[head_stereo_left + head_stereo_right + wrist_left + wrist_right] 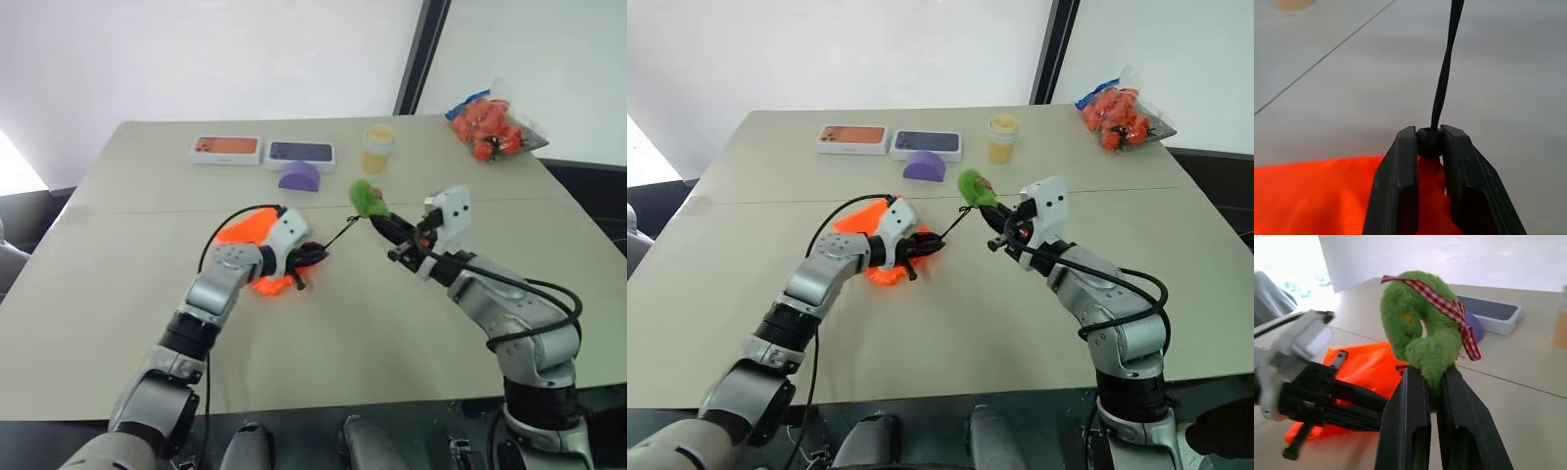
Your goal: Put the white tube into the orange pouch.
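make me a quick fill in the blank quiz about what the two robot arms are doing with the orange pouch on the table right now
1. The right gripper is shut on the fuzzy ____ ring.
2. The left gripper pinches the cord's black ____ at the orange pouch.
3. A ____ cord runs from the pouch to the ring.
4. The ring wears a red-and-white checked ____.

Missing words: green; stopper; black; ribbon

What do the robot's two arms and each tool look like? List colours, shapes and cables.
Both arms are silver-grey metal segments with black joints and looping black cables. A boxy white housing sits at each wrist. The left tool and right tool each have two flat black fingers.
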### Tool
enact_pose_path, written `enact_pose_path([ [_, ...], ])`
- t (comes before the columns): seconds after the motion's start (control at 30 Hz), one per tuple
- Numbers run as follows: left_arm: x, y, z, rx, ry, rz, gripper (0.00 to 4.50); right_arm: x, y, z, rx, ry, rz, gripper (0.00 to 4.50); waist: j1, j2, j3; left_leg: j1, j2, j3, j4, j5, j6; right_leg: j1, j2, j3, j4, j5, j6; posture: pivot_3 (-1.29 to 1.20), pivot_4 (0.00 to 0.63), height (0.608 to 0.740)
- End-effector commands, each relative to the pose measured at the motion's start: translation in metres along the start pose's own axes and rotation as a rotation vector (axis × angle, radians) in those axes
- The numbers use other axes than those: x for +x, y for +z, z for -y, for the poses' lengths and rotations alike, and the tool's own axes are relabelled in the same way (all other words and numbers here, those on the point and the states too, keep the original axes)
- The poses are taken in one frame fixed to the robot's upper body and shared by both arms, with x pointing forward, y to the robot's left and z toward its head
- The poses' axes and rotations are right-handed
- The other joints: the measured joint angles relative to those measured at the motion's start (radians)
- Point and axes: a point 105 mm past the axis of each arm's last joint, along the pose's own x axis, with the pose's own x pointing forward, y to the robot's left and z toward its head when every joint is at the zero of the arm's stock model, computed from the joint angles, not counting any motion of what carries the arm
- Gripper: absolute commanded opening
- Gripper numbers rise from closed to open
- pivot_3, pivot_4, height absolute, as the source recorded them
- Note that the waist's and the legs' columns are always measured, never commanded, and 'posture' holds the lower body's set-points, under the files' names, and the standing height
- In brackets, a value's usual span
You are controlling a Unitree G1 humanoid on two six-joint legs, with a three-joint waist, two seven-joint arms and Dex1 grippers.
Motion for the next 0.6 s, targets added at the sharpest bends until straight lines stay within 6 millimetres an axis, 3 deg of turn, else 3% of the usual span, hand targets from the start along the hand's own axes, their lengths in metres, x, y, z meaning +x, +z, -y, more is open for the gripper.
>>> enact_pose_path([
  [0.03, -0.018, -0.002, -0.007, 0.020, -0.025, -0.010, 0.19, -0.001, 0.018, 0.031, -0.035, -0.160, 0.067, 0.00, 0.002, 0.000, 0.000, 0.000, 0.000, 0.000, 0.000, 0.000, 0.000, 0.000, 0.000, 0.000, 0.000, 0.000, 0.000, 0.00, 0.150, 0.723],
  [0.23, -0.044, -0.027, -0.006, 0.045, -0.069, -0.112, 0.19, -0.001, 0.013, 0.057, -0.039, -0.296, 0.043, 0.00, 0.001, 0.000, 0.000, 0.000, 0.000, 0.000, -0.001, 0.000, 0.000, 0.000, 0.000, 0.000, 0.000, 0.000, 0.000, 0.00, 0.150, 0.723],
  [0.47, -0.054, -0.028, -0.001, 0.016, -0.083, -0.098, 0.19, 0.003, 0.006, 0.047, -0.050, -0.245, 0.011, 0.00, 0.002, 0.001, 0.000, 0.000, 0.000, 0.000, -0.001, 0.000, 0.000, 0.000, 0.000, 0.000, 0.001, 0.000, 0.000, 0.00, 0.150, 0.723],
  [0.53, -0.055, -0.013, 0.005, -0.052, -0.117, -0.006, 1.26, 0.004, -0.005, 0.036, -0.070, -0.175, -0.049, 0.00, 0.002, 0.001, 0.000, 0.000, 0.000, 0.000, 0.000, 0.000, 0.000, 0.000, 0.000, 0.000, 0.001, 0.000, 0.000, 0.00, 0.150, 0.723],
  [0.6, -0.056, -0.003, 0.006, -0.087, -0.113, 0.041, 2.19, 0.003, -0.012, 0.024, -0.062, -0.093, -0.087, 0.84, 0.002, 0.001, 0.000, 0.000, 0.000, 0.000, 0.001, 0.000, 0.000, 0.000, 0.000, 0.000, 0.001, 0.000, 0.000, 0.00, 0.150, 0.723],
])
